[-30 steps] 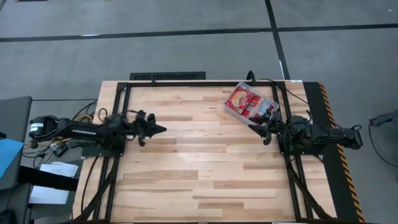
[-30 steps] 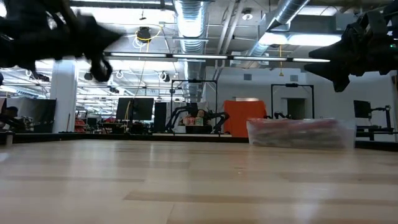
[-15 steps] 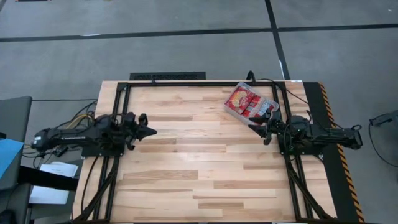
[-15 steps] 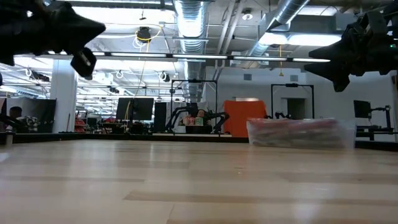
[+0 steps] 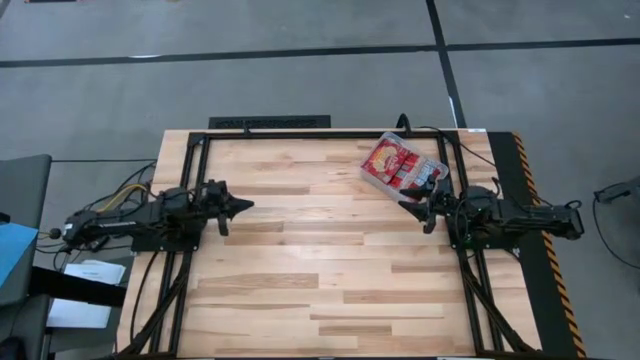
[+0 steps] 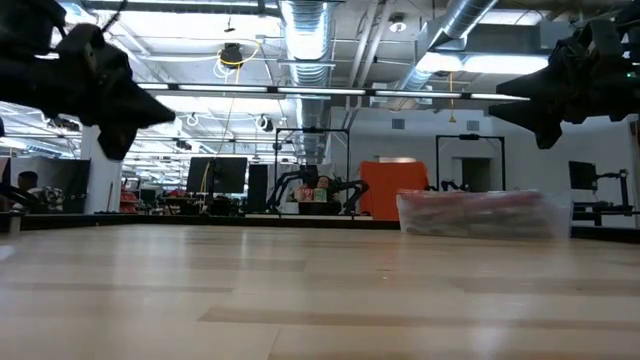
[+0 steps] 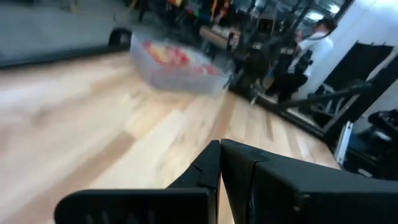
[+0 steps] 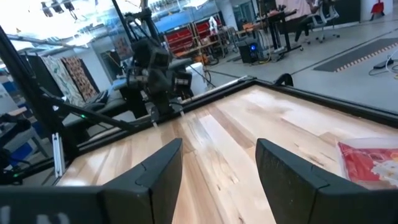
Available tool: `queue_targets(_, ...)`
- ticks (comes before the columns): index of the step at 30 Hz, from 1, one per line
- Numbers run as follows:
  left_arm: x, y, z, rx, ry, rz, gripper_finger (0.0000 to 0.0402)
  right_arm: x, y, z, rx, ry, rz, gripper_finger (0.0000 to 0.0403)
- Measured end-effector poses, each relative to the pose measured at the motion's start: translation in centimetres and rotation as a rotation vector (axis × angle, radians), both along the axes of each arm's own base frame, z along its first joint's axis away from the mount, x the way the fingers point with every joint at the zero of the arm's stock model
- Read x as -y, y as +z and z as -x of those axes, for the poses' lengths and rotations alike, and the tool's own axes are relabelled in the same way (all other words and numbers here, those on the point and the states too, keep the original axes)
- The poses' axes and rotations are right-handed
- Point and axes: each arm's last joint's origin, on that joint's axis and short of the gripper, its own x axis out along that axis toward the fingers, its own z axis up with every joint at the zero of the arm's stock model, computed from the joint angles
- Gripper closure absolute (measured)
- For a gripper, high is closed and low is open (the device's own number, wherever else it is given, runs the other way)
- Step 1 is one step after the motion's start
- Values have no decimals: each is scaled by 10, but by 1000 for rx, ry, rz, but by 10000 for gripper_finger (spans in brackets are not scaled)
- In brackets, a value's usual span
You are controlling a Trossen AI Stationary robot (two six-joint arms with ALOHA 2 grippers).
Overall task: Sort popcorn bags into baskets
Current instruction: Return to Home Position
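The clear plastic basket [image 5: 372, 178] stands at the table's far right with red popcorn bags [image 5: 392, 162] lying in it, one showing a yellow oval. The low view shows the basket [image 6: 485, 214] resting flat on the wood. My right gripper [image 5: 408, 207] hovers open just on the near side of the basket, pointing level toward the table's left, with nothing between its fingers [image 8: 158, 168]. My left gripper [image 5: 248, 206] hovers shut and empty over the table's left part, pointing level toward the right; its own view shows the fingers [image 7: 208, 171] closed together.
A black metal frame [image 5: 300, 133] runs along the table's far edge and down both sides. The bare wood between the two grippers [image 5: 320, 250] is free of objects. Beyond the table lies a workshop with racks and other robot stands.
My left gripper has drawn back toward the table's left edge, staying shut and empty, and has rolled a little as it went. The right arm, the basket and the bags have kept still.
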Motion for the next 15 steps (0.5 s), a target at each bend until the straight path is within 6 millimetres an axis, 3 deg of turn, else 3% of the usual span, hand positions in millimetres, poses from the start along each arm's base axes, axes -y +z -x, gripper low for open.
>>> queue_targets(15, 0, -2, 0, 2, 1, 76, 402, 0, 0, 0, 1, 1, 2, 177)
